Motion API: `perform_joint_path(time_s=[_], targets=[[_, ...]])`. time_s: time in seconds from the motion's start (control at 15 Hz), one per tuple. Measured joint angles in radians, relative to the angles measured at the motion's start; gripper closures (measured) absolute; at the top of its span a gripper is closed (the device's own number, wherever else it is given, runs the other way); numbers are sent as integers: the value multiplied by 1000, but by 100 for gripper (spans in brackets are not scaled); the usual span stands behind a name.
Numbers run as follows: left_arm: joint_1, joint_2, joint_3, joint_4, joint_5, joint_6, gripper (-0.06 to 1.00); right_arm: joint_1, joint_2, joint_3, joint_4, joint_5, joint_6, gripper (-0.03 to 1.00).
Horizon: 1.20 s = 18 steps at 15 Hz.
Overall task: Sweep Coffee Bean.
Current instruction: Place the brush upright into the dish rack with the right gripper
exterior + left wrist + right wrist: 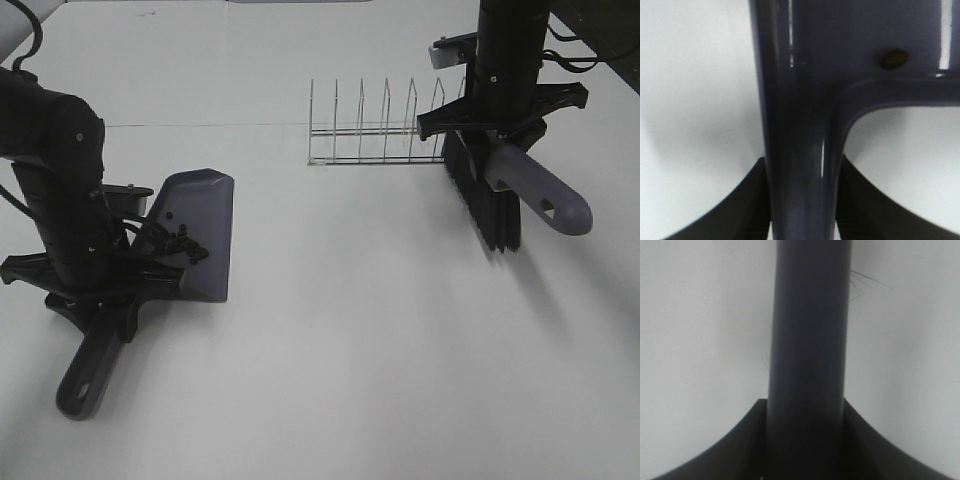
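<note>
So, coffee beans [186, 246] lie in dustpan [207, 210]; brush [493, 200] nr rack [372, 132]

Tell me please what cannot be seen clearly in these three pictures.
1. Exterior high: the coffee beans in the dustpan are too small to count.
2. Left wrist: blurred close-up; the dark spot on the dustpan may be a bean or a hole.
3. Right wrist: the brush handle runs down the middle of the view, bristles cut off.
4. Exterior high: the right arm hides the wire rack's end.
</note>
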Motion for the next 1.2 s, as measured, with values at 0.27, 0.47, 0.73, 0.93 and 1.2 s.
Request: perform_joint_path(time_s=[0.27, 0.47, 0.73, 0.93, 1.2], targets=[[-1, 0, 0, 1, -6, 1, 59, -34, 66, -118, 25, 10, -2, 65], [-1, 0, 0, 1, -7, 1, 59, -34, 121, -217, 51, -7, -20, 65], [-1, 0, 0, 1, -7, 2, 59, -35, 129, -229, 50, -3, -25, 65], [-1, 0, 0, 1, -7, 2, 59, -35, 135, -235, 24, -3, -26, 65], [-1, 0, 0, 1, -7, 2, 59, -44, 135, -235, 27, -46, -26, 65]])
